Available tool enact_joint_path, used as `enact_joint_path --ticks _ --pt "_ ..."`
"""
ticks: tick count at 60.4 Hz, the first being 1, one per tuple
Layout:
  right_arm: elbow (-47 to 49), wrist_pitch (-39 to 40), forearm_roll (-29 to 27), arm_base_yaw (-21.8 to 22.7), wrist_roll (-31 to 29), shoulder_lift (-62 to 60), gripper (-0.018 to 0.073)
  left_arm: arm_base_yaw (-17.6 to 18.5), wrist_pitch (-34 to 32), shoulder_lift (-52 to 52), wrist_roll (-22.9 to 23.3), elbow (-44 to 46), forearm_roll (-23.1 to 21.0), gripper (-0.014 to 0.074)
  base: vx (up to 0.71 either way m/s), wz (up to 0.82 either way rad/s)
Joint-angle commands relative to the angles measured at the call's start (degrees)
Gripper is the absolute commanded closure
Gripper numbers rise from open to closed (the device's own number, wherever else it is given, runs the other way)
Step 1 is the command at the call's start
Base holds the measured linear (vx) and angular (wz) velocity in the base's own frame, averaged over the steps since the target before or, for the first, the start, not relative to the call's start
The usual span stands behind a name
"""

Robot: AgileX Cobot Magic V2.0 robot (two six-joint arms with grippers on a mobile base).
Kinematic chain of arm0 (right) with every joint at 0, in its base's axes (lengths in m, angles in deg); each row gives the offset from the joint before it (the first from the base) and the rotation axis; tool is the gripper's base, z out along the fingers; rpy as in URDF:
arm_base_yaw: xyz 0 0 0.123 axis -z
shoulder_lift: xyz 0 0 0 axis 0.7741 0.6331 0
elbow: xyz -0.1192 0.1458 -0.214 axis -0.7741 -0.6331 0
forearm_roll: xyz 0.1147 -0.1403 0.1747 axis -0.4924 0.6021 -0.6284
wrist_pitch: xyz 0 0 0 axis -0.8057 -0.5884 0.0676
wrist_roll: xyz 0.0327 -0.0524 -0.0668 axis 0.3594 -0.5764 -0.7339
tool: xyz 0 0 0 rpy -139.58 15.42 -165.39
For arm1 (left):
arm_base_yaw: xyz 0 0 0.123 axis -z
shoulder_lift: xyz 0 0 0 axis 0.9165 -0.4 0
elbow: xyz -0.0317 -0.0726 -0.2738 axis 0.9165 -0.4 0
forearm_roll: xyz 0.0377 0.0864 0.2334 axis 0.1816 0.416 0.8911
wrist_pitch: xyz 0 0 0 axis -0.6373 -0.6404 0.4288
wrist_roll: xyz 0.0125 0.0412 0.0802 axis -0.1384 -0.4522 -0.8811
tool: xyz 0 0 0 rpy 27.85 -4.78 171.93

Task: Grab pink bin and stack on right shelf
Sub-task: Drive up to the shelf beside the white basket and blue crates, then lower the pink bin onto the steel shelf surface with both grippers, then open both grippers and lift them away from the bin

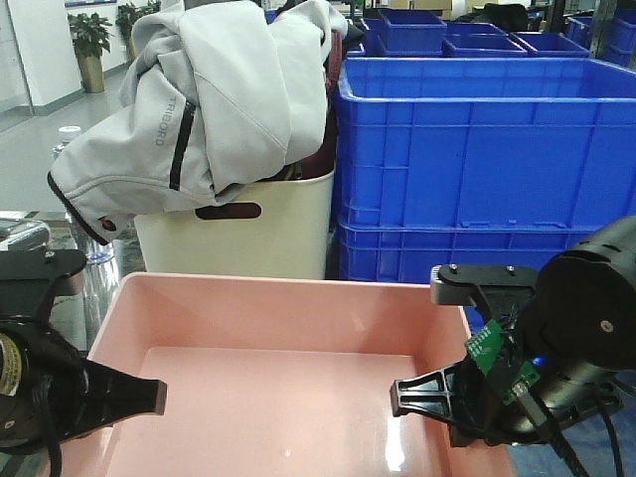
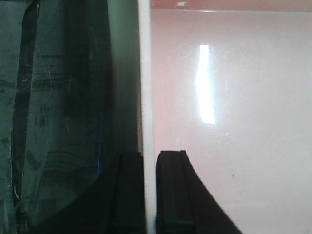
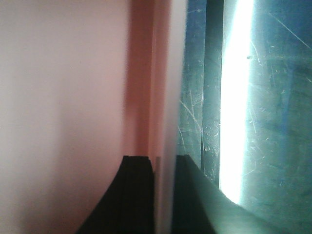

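Observation:
The pink bin [image 1: 278,397] fills the lower middle of the front view, wide and shallow, with a shiny floor. My left gripper [image 1: 119,397] is shut on its left wall, one black finger inside. My right gripper [image 1: 437,402] is shut on its right wall the same way. In the left wrist view the gripper [image 2: 148,161] straddles the pale rim, with the bin floor [image 2: 219,97] to the right and the dark shelf top [image 2: 58,97] with black tape to the left. In the right wrist view the gripper [image 3: 165,163] straddles the rim, between the bin [image 3: 58,97] and the shiny shelf top [image 3: 273,122].
A tall cream bin [image 1: 288,229] with a handle slot stands just behind the pink bin, with a grey jacket [image 1: 219,89] draped over it. Stacked blue crates [image 1: 477,149] rise behind at the right. A plastic bottle [image 1: 65,139] stands at the far left.

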Motion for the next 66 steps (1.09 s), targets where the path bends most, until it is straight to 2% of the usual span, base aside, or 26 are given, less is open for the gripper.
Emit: enact_joint_path --ticks 1,9,13,16,24,35,41,46,53,57,66 --pt "1.54 1.64 4.55 0.36 -0.38 -2.28 0.0510 -0.08 -2.23 2.08 0.34 1.85 4.09 0.0503 0.00 0.00" --pt "1.54 3.47 3.93 0.36 -2.03 -2.09 0.0510 -0.08 -3.30 2.08 0.12 1.85 4.20 0.0503 0.00 0.00" --pt "1.61 3.80 3.52 0.66 -3.20 -1.47 0.0510 -0.08 -3.17 1.37 -1.85 1.85 4.02 0.0503 0.00 0.00" --pt "1.61 4.22 3.30 1.40 -3.26 -0.54 0.0507 -0.14 -3.04 0.24 -3.90 1.85 4.17 0.0498 0.00 0.00" --pt "1.61 4.74 1.55 3.93 -3.47 2.57 0.0489 -1.39 -4.07 -3.55 -3.98 1.85 5.64 0.0455 0.00 0.00" --pt "1.61 8.83 -2.22 4.67 -9.41 5.71 0.0379 -2.62 -3.85 -6.60 -4.03 1.85 6.70 0.0252 0.00 0.00" --pt "1.61 10.72 -4.08 4.62 -11.15 6.10 0.0262 -2.62 -3.80 -6.77 -4.30 1.88 7.29 0.0112 0.00 0.00" --pt "1.61 11.94 -4.37 4.62 -11.91 5.37 0.0143 -2.56 -3.57 -5.76 -7.45 1.96 6.49 0.0022 0.00 0.00" --pt "1.61 12.59 -4.22 4.32 -13.54 2.64 0.0033 -2.51 -3.60 -1.38 -13.83 1.96 1.54 -0.0013 0.00 0.00" --pt "1.61 12.98 -3.59 3.83 -15.43 -0.29 -0.0001 -2.51 -4.54 2.33 -18.15 1.96 -2.22 -0.0010 0.00 0.00" --pt "1.41 12.23 -3.90 1.84 -23.31 -7.42 -0.0015 -2.34 -4.36 12.02 -32.20 1.85 -10.06 0.0022 0.00 0.00"
